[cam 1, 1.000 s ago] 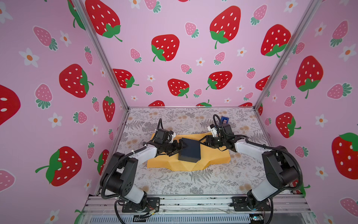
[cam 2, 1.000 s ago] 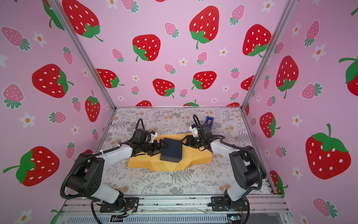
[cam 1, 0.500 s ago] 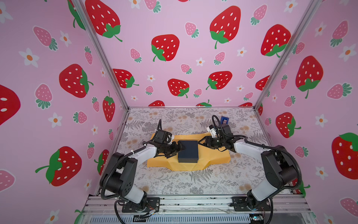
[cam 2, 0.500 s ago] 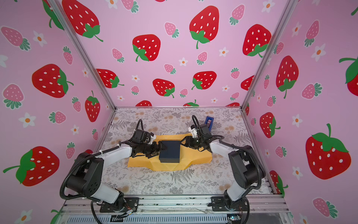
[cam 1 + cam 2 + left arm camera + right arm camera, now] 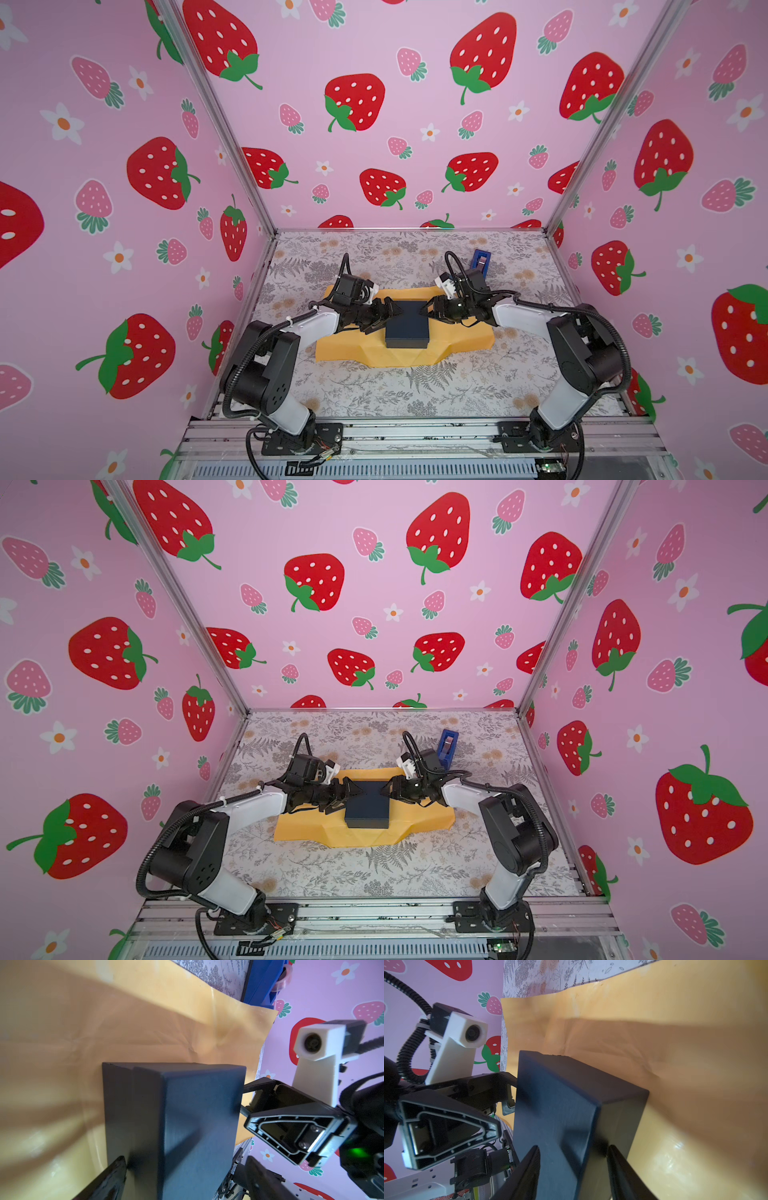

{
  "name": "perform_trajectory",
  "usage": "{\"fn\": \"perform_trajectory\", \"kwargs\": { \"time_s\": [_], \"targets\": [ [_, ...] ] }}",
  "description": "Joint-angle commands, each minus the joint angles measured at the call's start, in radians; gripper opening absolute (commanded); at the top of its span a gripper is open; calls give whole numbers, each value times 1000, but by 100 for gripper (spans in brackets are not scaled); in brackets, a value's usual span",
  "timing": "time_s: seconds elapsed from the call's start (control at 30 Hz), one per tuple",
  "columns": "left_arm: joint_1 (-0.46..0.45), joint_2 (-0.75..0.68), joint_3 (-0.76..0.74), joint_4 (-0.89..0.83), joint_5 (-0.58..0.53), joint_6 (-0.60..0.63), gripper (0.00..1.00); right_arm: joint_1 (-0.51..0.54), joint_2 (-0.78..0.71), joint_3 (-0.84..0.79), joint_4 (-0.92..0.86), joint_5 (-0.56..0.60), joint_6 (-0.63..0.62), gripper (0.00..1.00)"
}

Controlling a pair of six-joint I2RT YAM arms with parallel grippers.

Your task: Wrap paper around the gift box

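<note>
Between both jaw pairs: gift box (image 5: 407, 326) on paper (image 5: 461, 343); left gripper (image 5: 392, 312) spread, right gripper (image 5: 428, 309) hold indeterminate; square box before folding.

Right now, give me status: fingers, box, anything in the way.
Left fingers and right fingers straddle gift box far corners, grip unconfirmed. Box flat on paper, unwrapped. Tape dispenser at the back, not in the way.
</note>
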Motion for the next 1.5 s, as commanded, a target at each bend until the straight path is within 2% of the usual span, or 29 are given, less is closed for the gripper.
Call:
{"fn": "perform_trajectory", "kwargs": {
  "time_s": [0.0, 0.37, 0.7, 1.47],
  "targets": [
    [-5, 17, 58, 21, 31, -10, 89, 4, 15, 46, 12, -13, -2, 54],
    [2, 41, 130, -75, -10, 38, 89, 4, 59, 101, -10, -19, -16, 53],
    [35, 66, 162, -100, -4, 56, 89, 5, 61, 92, -9, -28, -14, 52],
    [44, 109, 238, -154, 2, 87, 88, 5, 77, 113, -9, -35, -17, 52]
  ]
}}
